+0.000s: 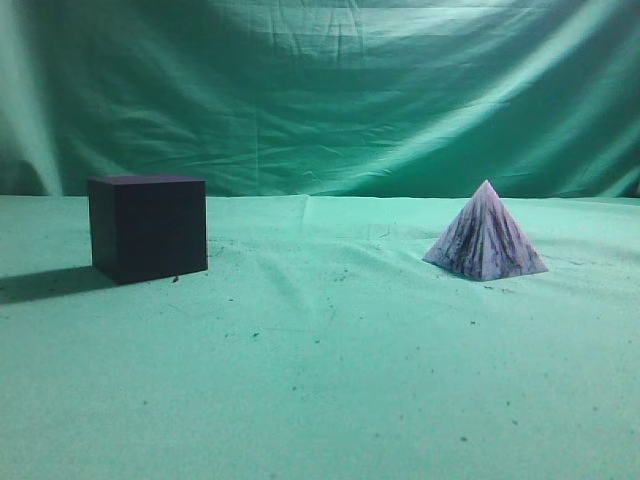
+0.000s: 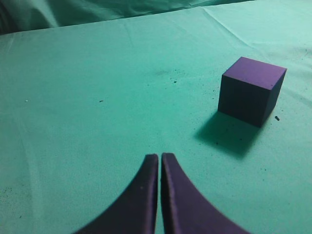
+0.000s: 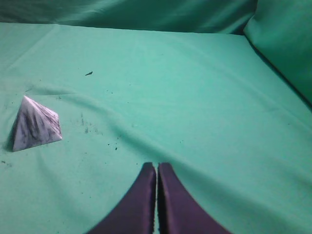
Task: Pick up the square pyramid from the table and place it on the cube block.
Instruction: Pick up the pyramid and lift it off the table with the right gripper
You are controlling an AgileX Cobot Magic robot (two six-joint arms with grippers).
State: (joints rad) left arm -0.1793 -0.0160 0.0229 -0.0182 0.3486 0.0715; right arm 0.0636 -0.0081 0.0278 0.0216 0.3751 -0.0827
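The square pyramid (image 1: pixel 485 237) sits base-down on the green-draped counter (image 1: pixel 320 380), well apart from the dark cube block (image 1: pixel 147 226) — nothing lifted yet. Left claw (image 2: pixel 159 163) and right claw (image 3: pixel 156 170) both hover pinched closed, empty. No labels or writing show anywhere.

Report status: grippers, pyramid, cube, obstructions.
Left gripper shut, empty. Right gripper shut, empty. Square pyramid on table, apart from cube block. Nothing between them.
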